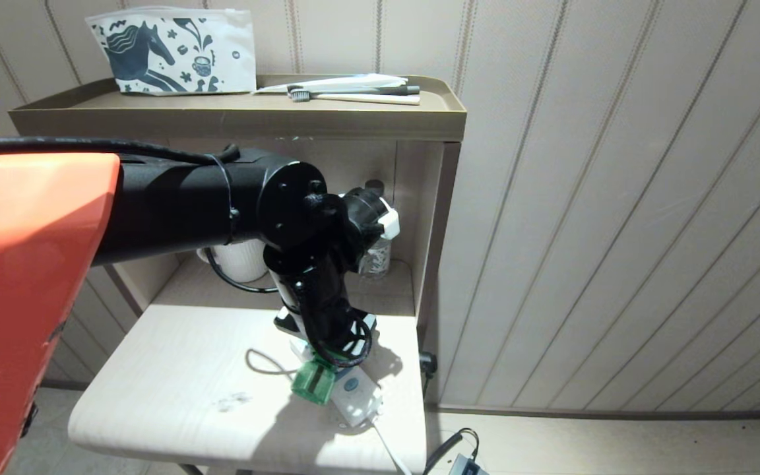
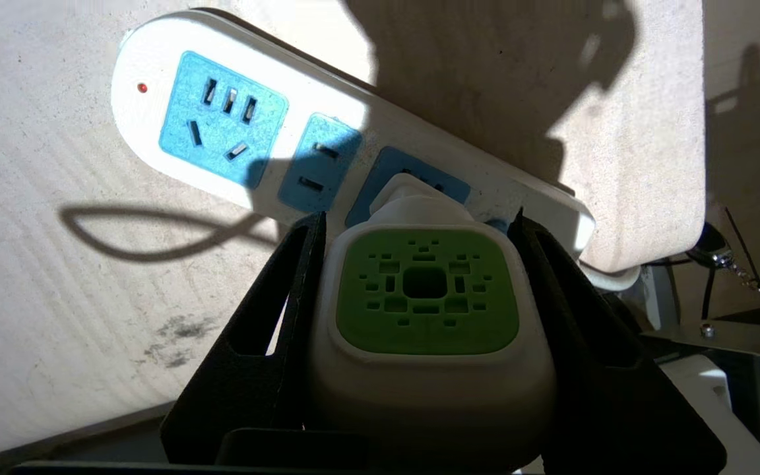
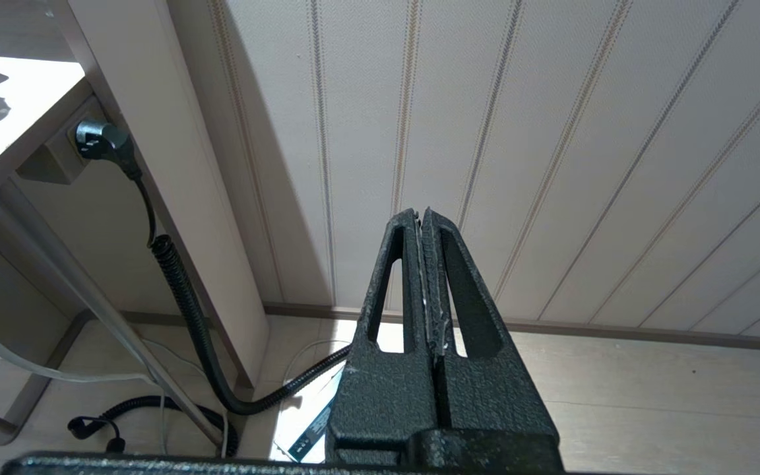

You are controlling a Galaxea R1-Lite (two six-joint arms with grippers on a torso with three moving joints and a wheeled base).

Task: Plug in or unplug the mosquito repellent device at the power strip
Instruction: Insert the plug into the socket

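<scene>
My left gripper (image 2: pixel 418 216) is shut on the mosquito repellent device (image 2: pixel 426 297); its black fingers press both sides of the white cap with the green vented centre. The device's white plug neck sits against the last light-blue socket face of the white power strip (image 2: pixel 156 66), and I cannot tell how far it is in. A red light glows at the strip's other end. In the head view the device's own green bottle (image 1: pixel 314 384) shows under the arm beside the power strip (image 1: pixel 357 396), above the pale table (image 1: pixel 175 396). My right gripper (image 3: pixel 421 214) is shut and empty, parked beside the wall.
A white mug (image 1: pixel 241 260) and a clear bottle (image 1: pixel 377 258) stand in the alcove behind the arm. The shelf tray (image 1: pixel 235 115) above holds a printed pouch (image 1: pixel 172 51) and toothbrushes (image 1: pixel 353 94). A black plug (image 1: pixel 427 361) sits on the table's side; the panelled wall is right.
</scene>
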